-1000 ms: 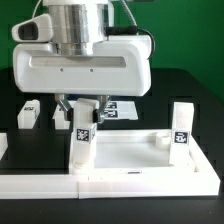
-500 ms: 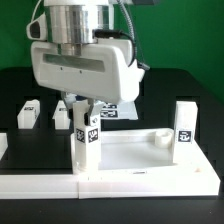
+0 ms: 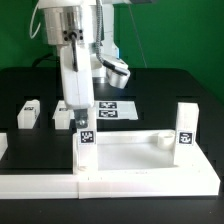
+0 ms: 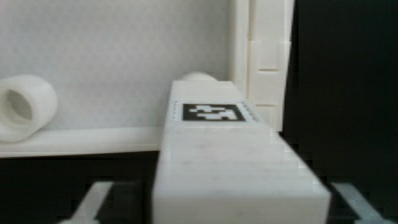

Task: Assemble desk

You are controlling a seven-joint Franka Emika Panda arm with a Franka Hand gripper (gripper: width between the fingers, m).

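Green wall [image 3: 190,35] backs a black counter [image 3: 20,85] on which the white desk kit is laid out. The tray-like desk top [image 3: 130,155] lies flat near the front, its raised rim up. One short square leg [image 3: 86,140] stands upright at the corner of the top on the exterior view's left, its black-and-white tag facing the camera. The gripper [image 3: 80,107] hangs straight over that leg, seen edge-on, with the jaws down either side of its upper end. In the wrist view a dark gap shows between the leg and one blurred finger [image 4: 98,205], so the jaws look released, not clamped. A second leg [image 3: 182,128] stands upright at the corner on the exterior view's right. Two more legs [image 3: 28,113] [image 3: 62,114] lie loose on the counter behind the top, and the marker board [image 3: 115,108] lies flat farther back.
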